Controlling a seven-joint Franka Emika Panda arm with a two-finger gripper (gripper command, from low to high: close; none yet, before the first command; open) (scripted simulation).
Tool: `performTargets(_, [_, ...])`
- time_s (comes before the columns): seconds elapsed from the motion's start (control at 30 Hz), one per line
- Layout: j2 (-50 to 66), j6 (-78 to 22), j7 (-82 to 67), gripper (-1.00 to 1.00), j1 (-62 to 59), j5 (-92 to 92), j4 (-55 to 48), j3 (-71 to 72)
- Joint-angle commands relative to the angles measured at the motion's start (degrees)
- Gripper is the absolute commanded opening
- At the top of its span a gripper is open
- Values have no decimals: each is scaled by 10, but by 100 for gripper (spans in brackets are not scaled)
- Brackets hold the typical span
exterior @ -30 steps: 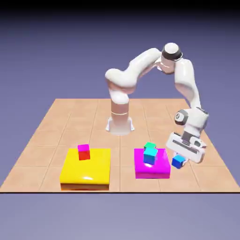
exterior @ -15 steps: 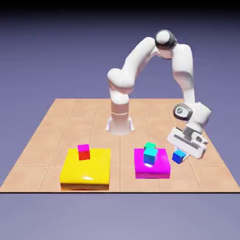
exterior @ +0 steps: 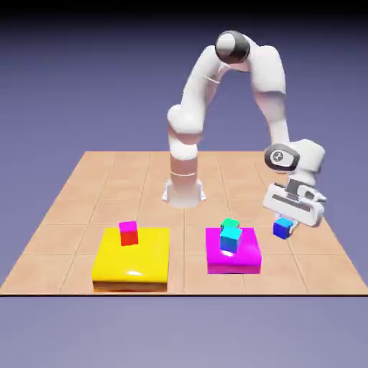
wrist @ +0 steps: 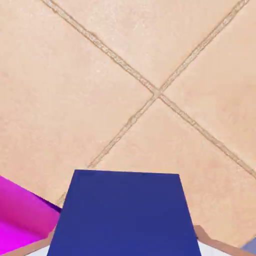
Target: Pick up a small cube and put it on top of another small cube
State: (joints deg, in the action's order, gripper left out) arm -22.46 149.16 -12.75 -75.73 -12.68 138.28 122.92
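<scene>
1. Cube first: the dark-blue cube (exterior: 282, 228) is clamped in the tool (exterior: 285, 225), hanging clear of the tabletop (exterior: 86, 194) just off the magenta slab's (exterior: 215, 262) edge on the exterior view's right. In the hand view the dark-blue cube (wrist: 122, 212) fills the bottom middle, so big it hides the finger tips, with bare tile behind it and a sliver of the magenta slab (wrist: 20, 215) in the lower left corner.

2. Tool state: closed tight on that cube, no gap I can make out. The grip looks solid enough to me.

3. Target: the light cyan cube (exterior: 230, 238) sits on the magenta slab, with a green-teal cube (exterior: 230, 224) touching it just behind. Not that one, the cyan one.

4. Other stuff: a yellow slab (exterior: 131, 264) over on the exterior view's left with a small red-and-pink cube (exterior: 129, 233) on it. Well apart from the action, so I'd ignore it.

5. Step in hand, as I read it: pick is done, this is the carry. Cube is up but not over the target yet.

6. Next move, my guess: slide it across toward the exterior view's left until it's squarely above the cyan cube, line the faces up, lower gently, then let go. Tricky bit is the teal neighbour being so close; a sloppy approach could bump it or nudge the cyan one off its spot.
</scene>
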Motion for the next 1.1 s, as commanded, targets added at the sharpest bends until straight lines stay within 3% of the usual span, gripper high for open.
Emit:
performTargets(0.0, [11,-9,25,-100,5,2,-3,-13])
performTargets(1.07, [353,-318,823,-100,153,92,-96,-428])
